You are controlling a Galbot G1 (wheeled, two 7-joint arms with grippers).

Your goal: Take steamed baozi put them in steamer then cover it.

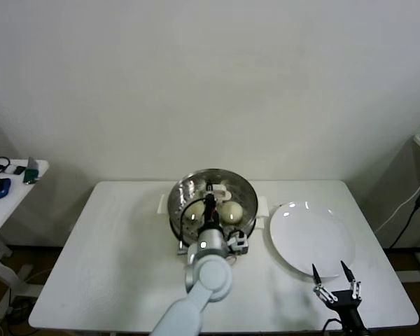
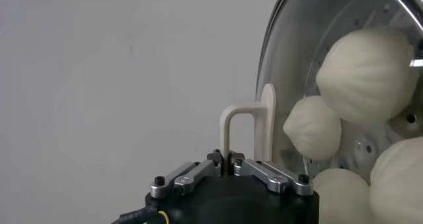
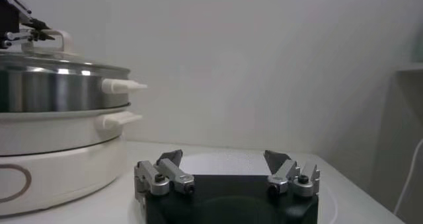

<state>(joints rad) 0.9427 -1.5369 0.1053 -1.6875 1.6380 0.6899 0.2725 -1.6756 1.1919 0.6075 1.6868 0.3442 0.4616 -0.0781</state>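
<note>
The steamer (image 1: pixel 212 201) stands at the table's back middle, a shiny steel pot (image 3: pixel 59 90) on a white base (image 3: pixel 59 154). The glass cover (image 3: pixel 56 64) lies level on its rim. My left gripper (image 2: pixel 229 159) is shut on the cover's cream handle (image 2: pixel 244 127) at its centre. Through the glass I see several steamed baozi (image 2: pixel 370 73) (image 2: pixel 314 127) on the holed tray; two show in the head view (image 1: pixel 196 208) (image 1: pixel 230 211). My right gripper (image 1: pixel 334 274) stands open and empty near the table's front right, just before the plate.
A flat white plate (image 1: pixel 311 238) lies right of the steamer with nothing on it. White side tabs (image 3: pixel 122 85) stick out from the steamer toward the plate. A small side table (image 1: pixel 10 183) with odds and ends stands far left.
</note>
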